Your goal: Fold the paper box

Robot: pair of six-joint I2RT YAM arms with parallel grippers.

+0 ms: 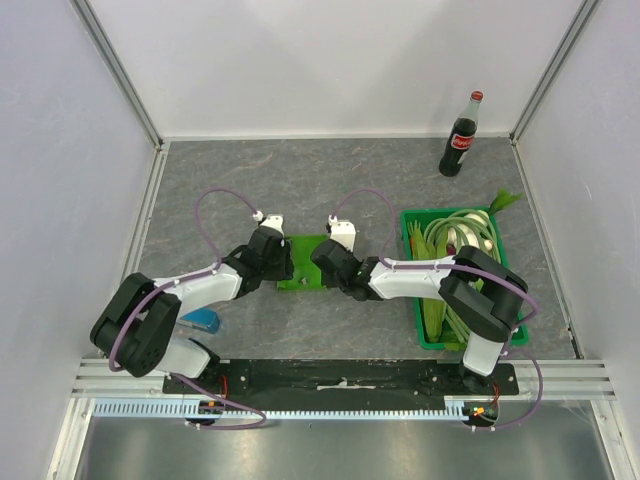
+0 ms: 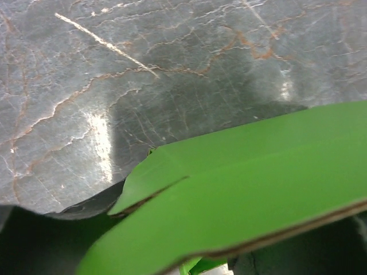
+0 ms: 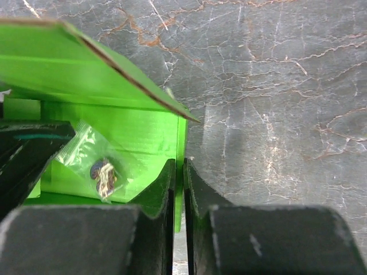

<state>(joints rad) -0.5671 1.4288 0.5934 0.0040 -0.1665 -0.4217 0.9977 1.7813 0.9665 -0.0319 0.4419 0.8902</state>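
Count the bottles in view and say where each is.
1. The cola bottle stands upright in the far right corner of the table, just beyond the green crate. Another could lie hidden in the crate.

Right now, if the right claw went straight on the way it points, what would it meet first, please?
The paper box: its thin side wall sits between the fingers of the right claw, the lifted flap just ahead. Beyond lies grey table, though depth is unclear.
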